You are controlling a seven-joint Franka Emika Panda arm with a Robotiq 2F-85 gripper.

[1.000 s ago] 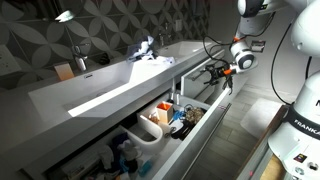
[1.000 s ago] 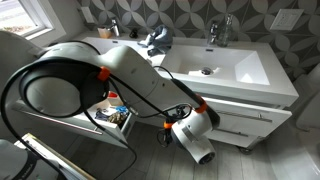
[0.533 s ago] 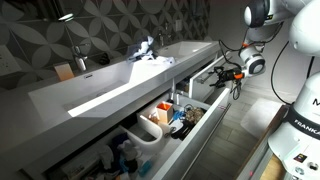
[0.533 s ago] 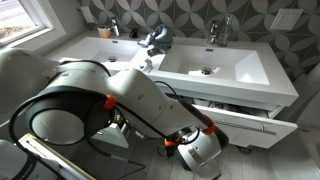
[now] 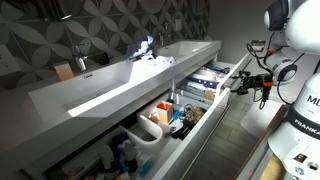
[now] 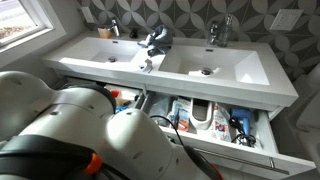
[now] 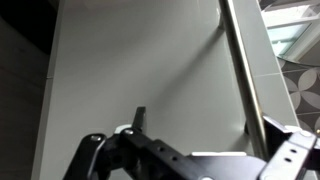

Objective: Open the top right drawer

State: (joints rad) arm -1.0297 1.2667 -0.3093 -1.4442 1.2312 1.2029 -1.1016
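Observation:
The top right drawer (image 5: pixel 228 84) stands pulled well out of the vanity, showing clutter inside in both exterior views. Its light-grey front (image 6: pixel 262 152) faces away from the basin. My gripper (image 5: pixel 246 82) is at the drawer's front edge, orange-marked wrist behind it. In the wrist view the grey drawer front (image 7: pixel 140 60) fills the picture, with a metal strip (image 7: pixel 245 70) running down it. My gripper (image 7: pixel 205 130) is open there, one dark fingertip (image 7: pixel 138 118) on the panel and the other finger beyond the strip. Whether a finger hooks the edge is hidden.
The top right drawer (image 5: pixel 190 130) stands open with a white bin (image 5: pixel 150 130) and bottles. A double basin top (image 5: pixel 120 85) carries faucets and a crumpled cloth (image 5: pixel 148 52). The arm's white body (image 6: pixel 70 140) blocks the lower left. The left-hand drawer (image 6: pixel 120 98) is open too.
The top right drawer has slid out from nearly shut to wide open. My gripper has travelled away from the vanity together with its front edge, staying open.

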